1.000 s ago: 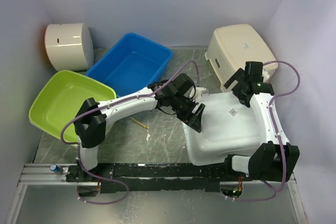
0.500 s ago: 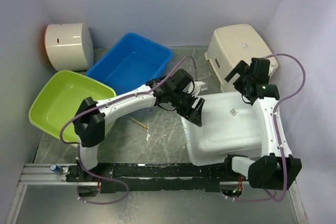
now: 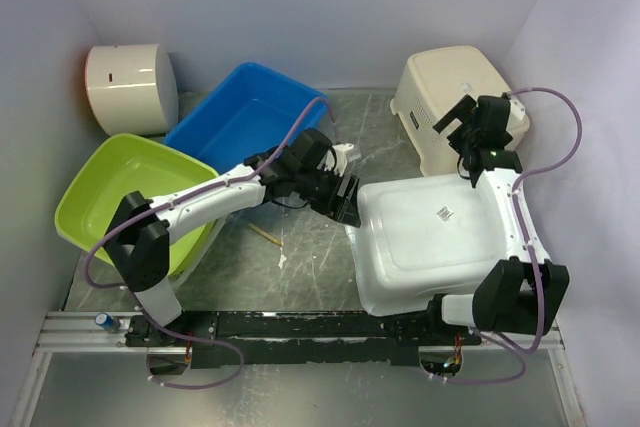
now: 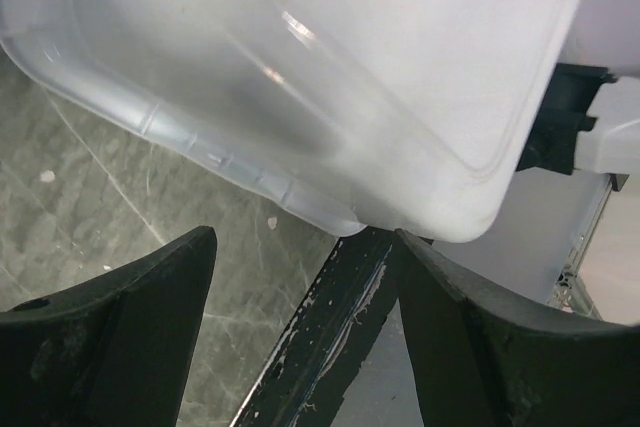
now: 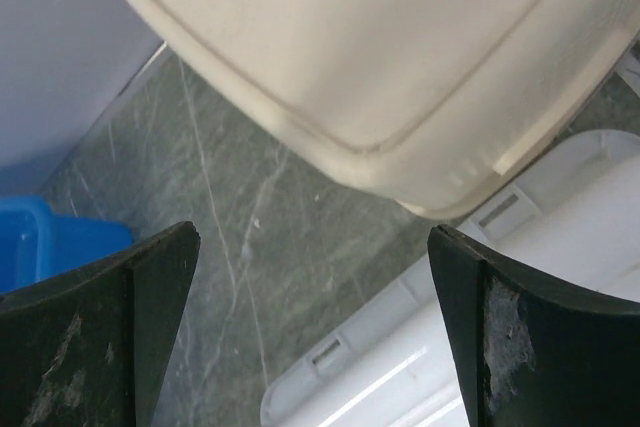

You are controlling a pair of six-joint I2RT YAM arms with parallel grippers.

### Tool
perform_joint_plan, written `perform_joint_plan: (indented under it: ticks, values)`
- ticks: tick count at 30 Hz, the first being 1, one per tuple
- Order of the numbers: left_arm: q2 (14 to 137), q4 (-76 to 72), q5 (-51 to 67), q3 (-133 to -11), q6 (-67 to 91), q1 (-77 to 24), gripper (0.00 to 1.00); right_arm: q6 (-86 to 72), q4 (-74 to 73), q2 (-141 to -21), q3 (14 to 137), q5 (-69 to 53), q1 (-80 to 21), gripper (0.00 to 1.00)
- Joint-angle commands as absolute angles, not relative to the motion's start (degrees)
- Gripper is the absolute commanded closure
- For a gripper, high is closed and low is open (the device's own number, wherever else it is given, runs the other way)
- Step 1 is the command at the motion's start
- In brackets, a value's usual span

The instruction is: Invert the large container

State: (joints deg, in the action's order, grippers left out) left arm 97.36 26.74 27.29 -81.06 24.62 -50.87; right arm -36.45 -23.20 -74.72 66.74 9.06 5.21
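Observation:
The large white container (image 3: 430,242) lies upside down on the table at the front right, its base up with a small label sticker (image 3: 444,213). It also shows in the left wrist view (image 4: 330,77) and the right wrist view (image 5: 480,347). My left gripper (image 3: 343,197) is open and empty just left of the container's left edge, not touching it. My right gripper (image 3: 463,125) is open and empty above the gap between the container's far edge and the cream basket (image 3: 455,87).
A blue tub (image 3: 250,122) stands at the back centre, a lime green tub (image 3: 125,192) at the left, a white cylinder-shaped box (image 3: 128,87) at the back left. A thin stick (image 3: 265,235) lies on the table. The black rail (image 3: 300,325) runs along the near edge.
The container still lies as it was, base up. My left gripper drew back to the left off it. My right gripper rose and moved back toward the cream basket.

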Motion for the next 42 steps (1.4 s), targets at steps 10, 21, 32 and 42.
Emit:
perform_joint_plan:
  ticks: [10, 21, 32, 42]
  values:
    - [105.34, 15.92, 34.51, -82.79, 28.16, -51.55, 0.20, -39.69, -11.88, -83.15, 67.26, 6.96, 7.38, 0.00]
    - [108.83, 20.52, 32.61, -92.03, 25.71, -52.56, 0.20, -43.61, 3.56, -83.92, 63.33, -12.13, 7.52, 0.00]
    - [112.72, 21.08, 34.72, -95.31, 25.49, -53.23, 0.20, -36.48, -13.81, -69.85, 62.36, -1.66, 7.58, 0.00]
    - [111.58, 29.01, 27.87, -102.52, 25.19, -54.67, 0.19, -26.42, -11.99, -69.35, 65.72, -14.42, 3.44, 0.00]
